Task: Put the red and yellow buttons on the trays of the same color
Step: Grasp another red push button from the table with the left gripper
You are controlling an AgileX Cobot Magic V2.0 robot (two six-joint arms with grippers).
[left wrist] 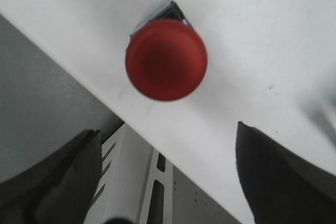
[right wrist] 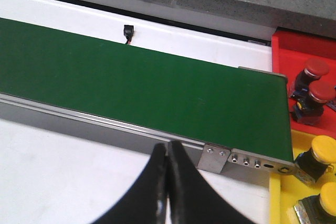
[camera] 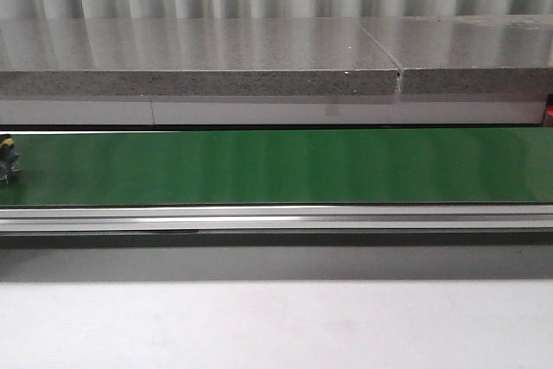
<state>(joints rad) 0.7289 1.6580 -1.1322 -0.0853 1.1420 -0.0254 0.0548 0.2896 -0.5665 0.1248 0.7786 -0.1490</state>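
Now left pincer [left wrist: 168,182] open, red button [left wrist: 166,60] near white surface edge; right pincer [right wrist: 168,182] closed beside belt [right wrist: 157,87].

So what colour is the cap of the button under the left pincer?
Red: the button has a round red cap, seen best in the left wrist view.
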